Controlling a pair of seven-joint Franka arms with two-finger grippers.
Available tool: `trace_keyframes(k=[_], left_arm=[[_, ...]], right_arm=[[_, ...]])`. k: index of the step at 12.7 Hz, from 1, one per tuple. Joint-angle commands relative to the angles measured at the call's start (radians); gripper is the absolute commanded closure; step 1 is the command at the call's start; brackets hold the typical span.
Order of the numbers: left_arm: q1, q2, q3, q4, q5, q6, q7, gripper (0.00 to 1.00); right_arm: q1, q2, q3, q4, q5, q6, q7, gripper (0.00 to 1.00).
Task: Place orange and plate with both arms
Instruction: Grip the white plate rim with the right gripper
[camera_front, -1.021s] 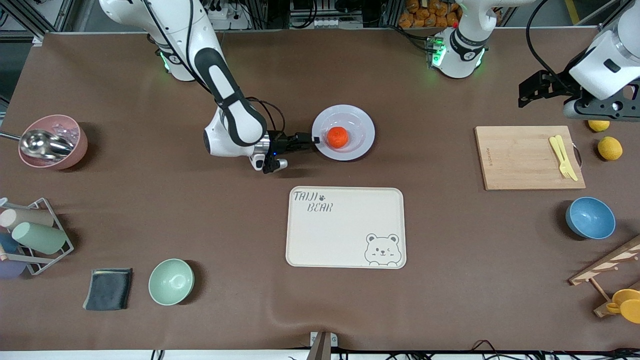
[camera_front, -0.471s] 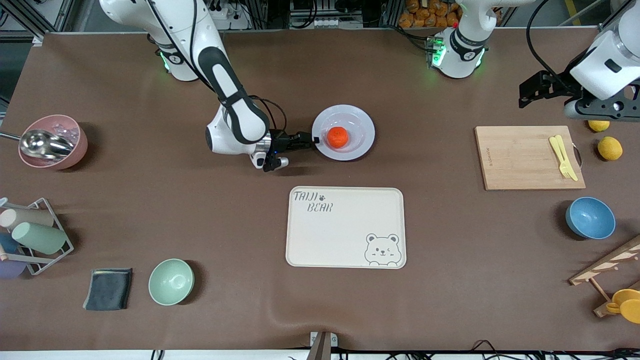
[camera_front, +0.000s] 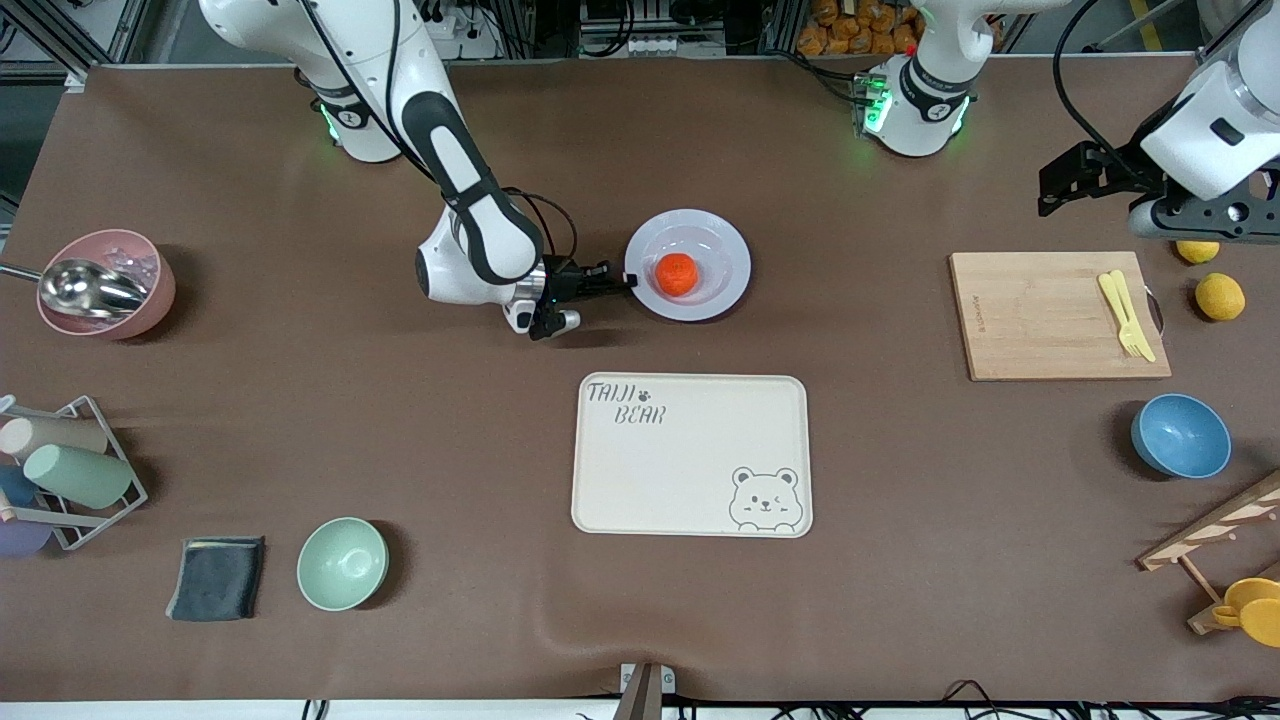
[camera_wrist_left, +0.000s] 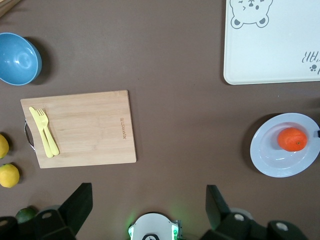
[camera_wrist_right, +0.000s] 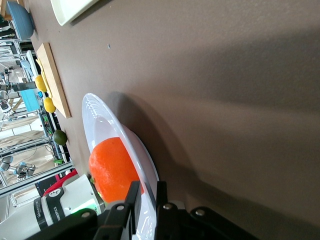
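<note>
The orange (camera_front: 677, 274) sits in the sunken centre of the pale plate (camera_front: 730, 240), which lies on the table farther from the front camera than the bear tray. My right gripper (camera_front: 630, 279) is low at the plate's rim on the side toward the right arm's end, shut on the rim. In the right wrist view its fingers (camera_wrist_right: 134, 197) pinch the plate (camera_wrist_right: 100, 120) rim with the orange (camera_wrist_right: 112, 167) just past them. My left gripper (camera_front: 1045, 190) waits open and empty, high over the table by the cutting board. Its view shows the plate (camera_wrist_left: 270, 160) and orange (camera_wrist_left: 292, 139).
The cream bear tray (camera_front: 690, 455) lies nearer the front camera than the plate. A cutting board (camera_front: 1050, 315) with a yellow fork, lemons (camera_front: 1220, 296) and a blue bowl (camera_front: 1180, 436) are at the left arm's end. A mint bowl (camera_front: 342, 563), dark cloth and pink bowl (camera_front: 105, 283) are at the right arm's end.
The right arm's elbow and wrist have shifted a little toward the plate. The gripper stays at the rim; plate and orange have barely moved. The left arm has not moved.
</note>
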Motion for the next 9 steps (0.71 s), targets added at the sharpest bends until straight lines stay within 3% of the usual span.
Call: trace_keyframes(k=[1,3,9], left_arm=[[0.001,-0.016,-0.001,0.000,0.006,0.001,-0.011,0.00],[0.001,-0.016,0.000,0.001,0.006,0.001,-0.010,0.00],[0.002,-0.017,0.000,0.001,0.006,-0.001,-0.010,0.00]], right_arm=[[0.025,-0.001,-0.008,-0.008,0.042,0.010,-0.028,0.90],[0.025,-0.001,-0.008,-0.008,0.042,0.008,-0.031,1.00],[0.012,-0.025,-0.006,-0.005,0.050,-0.004,-0.036,1.00]])
